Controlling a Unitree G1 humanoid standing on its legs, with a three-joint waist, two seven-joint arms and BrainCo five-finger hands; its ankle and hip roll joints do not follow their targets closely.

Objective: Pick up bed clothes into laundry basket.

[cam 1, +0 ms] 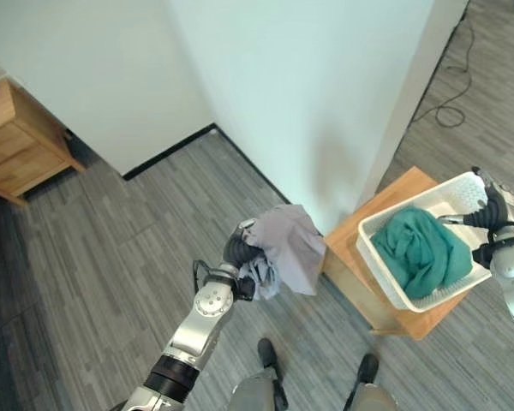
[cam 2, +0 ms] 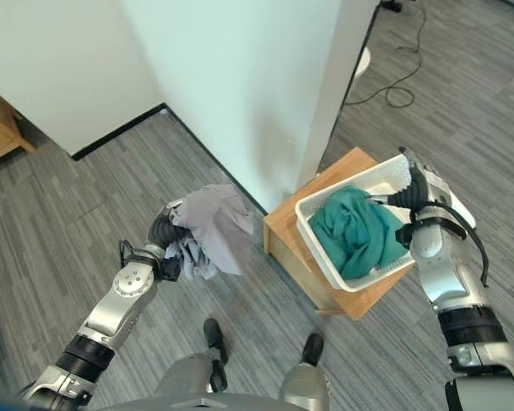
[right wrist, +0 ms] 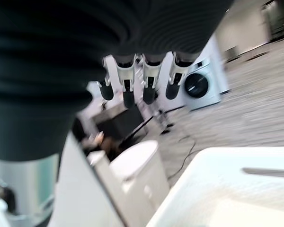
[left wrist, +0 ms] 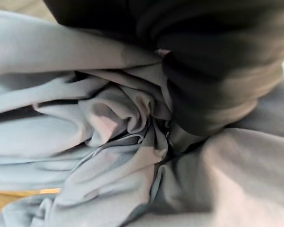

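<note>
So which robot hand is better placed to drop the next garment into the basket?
Left: the left robot hand already grips the grey cloth beside the white laundry basket; the right robot hand holds nothing.

Grey-lilac cloth [cam 1: 291, 244], plain. Teal cloth [cam 1: 421, 251] in white laundry basket [cam 1: 379, 265]. Light wood worktop [cam 1: 349, 235] and nightstand [cam 1: 17, 145]. Floor [cam 1: 128, 248] grey wood-grain planks. White wall [cam 1: 274, 77], black baseboard [cam 1: 167, 151].
</note>
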